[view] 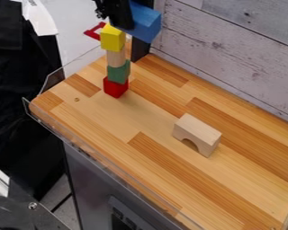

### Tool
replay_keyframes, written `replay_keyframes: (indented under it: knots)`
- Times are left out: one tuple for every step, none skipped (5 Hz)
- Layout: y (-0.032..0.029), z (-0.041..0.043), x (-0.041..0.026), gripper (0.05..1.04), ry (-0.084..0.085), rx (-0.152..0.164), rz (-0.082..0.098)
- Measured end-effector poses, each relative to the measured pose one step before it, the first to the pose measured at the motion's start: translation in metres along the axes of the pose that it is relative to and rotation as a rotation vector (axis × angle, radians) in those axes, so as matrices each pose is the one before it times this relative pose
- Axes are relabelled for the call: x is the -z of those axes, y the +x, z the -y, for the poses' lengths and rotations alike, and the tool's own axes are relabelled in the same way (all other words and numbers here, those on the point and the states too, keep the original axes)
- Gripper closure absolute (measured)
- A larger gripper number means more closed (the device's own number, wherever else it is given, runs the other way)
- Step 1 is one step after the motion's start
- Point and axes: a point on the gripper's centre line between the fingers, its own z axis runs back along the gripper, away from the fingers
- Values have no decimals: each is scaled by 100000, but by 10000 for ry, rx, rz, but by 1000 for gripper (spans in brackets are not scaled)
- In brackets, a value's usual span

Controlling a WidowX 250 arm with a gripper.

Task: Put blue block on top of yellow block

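Note:
At the top of the view my black gripper (pixel 121 14) is shut on the blue block (pixel 145 21), a large piece reaching out to the right of the fingers. The yellow block (pixel 113 37) is the top of an upright stack, just below and to the left of the blue block in the view. Whether blue and yellow touch cannot be told. Under the yellow block come a plain wooden block (pixel 115 58), a green block (pixel 118 73) and a red block (pixel 115 87) on the tabletop.
A plain wooden arch block (pixel 197 134) stands on the wooden tabletop (pixel 134 117), right of centre. A plank wall (pixel 231 49) runs along the back right. Clear low edging (pixel 104 157) borders the near left side. A red item (pixel 95 31) lies behind the stack.

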Motion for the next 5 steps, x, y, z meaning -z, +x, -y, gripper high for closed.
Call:
replay_keyframes:
  knots:
    - [827, 317, -194, 521, 13, -218, 68]
    - [1013, -53, 299, 521, 29, -295, -103]
    - [953, 526, -78, 521, -102, -188, 9]
    - [702, 269, 275, 521, 43, -137, 47]
    - [317, 108, 565, 521, 105, -61, -60]
